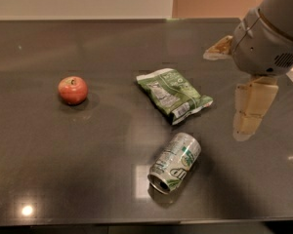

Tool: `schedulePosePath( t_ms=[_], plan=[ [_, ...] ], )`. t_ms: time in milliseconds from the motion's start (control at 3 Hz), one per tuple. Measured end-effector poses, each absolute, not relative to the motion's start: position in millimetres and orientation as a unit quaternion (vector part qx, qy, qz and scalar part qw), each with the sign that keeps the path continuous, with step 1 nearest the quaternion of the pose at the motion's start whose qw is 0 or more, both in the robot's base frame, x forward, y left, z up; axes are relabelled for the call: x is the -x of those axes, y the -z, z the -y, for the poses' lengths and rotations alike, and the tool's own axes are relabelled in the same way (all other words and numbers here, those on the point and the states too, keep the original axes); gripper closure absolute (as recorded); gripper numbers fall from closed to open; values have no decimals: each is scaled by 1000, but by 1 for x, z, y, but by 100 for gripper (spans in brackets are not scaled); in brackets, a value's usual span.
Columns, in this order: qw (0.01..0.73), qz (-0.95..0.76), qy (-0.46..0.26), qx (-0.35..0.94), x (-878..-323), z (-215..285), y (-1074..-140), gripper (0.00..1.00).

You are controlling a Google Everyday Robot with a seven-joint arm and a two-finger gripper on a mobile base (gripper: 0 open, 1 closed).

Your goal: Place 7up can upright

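Observation:
The 7up can (175, 163) lies on its side on the dark table (63, 169), near the front edge at centre right. It is silver-white with green marks, and its open metal end faces the front left. My gripper (225, 93) hangs above the table at the right, up and to the right of the can and apart from it. Its two beige fingers (251, 106) are spread wide, so it is open and empty.
A crinkled green snack bag (174, 93) lies just behind the can. A red apple (73, 90) sits at the left. The table's front edge runs close below the can, and its right edge lies under the arm.

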State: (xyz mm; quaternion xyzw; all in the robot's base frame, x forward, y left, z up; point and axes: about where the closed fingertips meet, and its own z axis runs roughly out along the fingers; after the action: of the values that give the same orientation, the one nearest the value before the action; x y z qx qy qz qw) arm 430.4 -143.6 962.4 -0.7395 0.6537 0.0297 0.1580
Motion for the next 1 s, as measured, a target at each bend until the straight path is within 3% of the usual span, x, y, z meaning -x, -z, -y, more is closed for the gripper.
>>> schedulePosePath(
  t_ms=[1000],
  plan=[
    [127,-504,-63,852,-360,85,-917,0]
  ],
)
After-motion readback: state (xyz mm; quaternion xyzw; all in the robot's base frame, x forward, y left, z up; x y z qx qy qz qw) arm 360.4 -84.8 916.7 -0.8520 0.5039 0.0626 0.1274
